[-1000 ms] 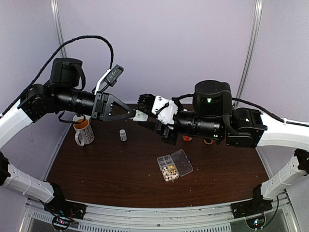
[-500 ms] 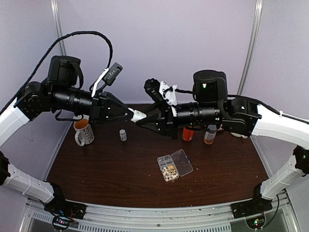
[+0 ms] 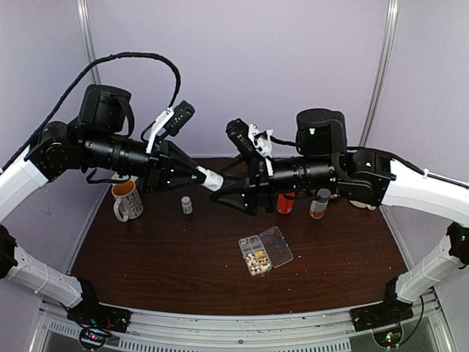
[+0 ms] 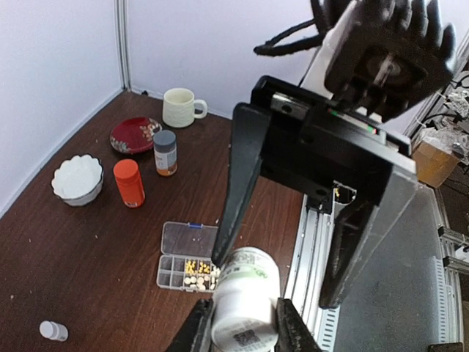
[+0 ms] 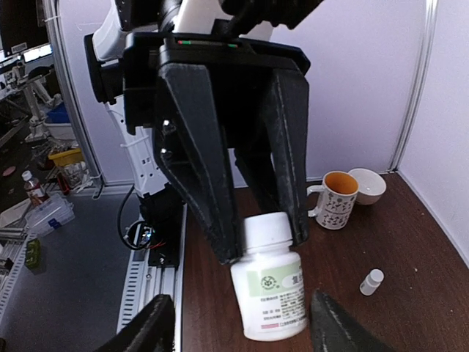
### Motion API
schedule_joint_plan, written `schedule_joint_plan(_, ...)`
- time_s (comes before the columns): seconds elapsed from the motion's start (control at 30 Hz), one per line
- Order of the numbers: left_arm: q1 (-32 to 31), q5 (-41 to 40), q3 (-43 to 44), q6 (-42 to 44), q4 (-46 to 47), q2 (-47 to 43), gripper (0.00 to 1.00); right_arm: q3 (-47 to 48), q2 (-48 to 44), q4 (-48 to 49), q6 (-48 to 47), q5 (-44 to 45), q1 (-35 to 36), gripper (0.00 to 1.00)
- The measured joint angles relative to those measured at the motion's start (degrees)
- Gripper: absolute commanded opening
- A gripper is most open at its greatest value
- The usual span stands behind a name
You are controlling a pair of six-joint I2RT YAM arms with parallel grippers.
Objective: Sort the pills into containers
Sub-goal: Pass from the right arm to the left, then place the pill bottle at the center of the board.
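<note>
Pills unmoved in organizer; right end effector opened off white bottle.

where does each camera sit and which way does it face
top external: high behind the arm bases, looking down on the dark brown table; left arm and right arm meet above it.
left wrist: on the left arm, looking along the left tool, shut on a white plastic bottle; the open right tool faces it.
right wrist: on the right arm, facing the left arm; its spread fingers show at the bottom edge.
shared: all three show the bottle; top and left wrist show the clear plastic organizer box.
</note>
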Motion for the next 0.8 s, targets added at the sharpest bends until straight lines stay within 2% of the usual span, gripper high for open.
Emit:
schedule_joint_plan(0.07,-0.02,-2.8,1.46,0.31,-2.27,1.73,0.0,-2.12,-1.49,0.26,-0.2,1.57,-0.07,0.85)
schedule_joint_plan(0.13,0.0,-5.68,2.21,0.31,-3.89,3.37,0.0,-5.29,-3.82,0.44,-0.52,3.43,-0.13,0.87)
schedule_joint_plan(0.4,0.35,-16.41,3.08,-0.85,-9.64,10.99,0.0,-14.82,-8.61,3.78,1.55,16.39,-2.29,0.86)
schedule_joint_plan(0.53,1.7,-19.1,5.2,-2.16,-10.78,18.82,0.0,-19.69,-8.9,6.78,4.7,25.24,-3.58,0.86)
schedule_joint_plan(0.8,5.35,-22.25,16.06,-3.63,-13.22,39.41,0.0,-32.63,-15.5,14.03,11.52,40.33,-6.12,0.86)
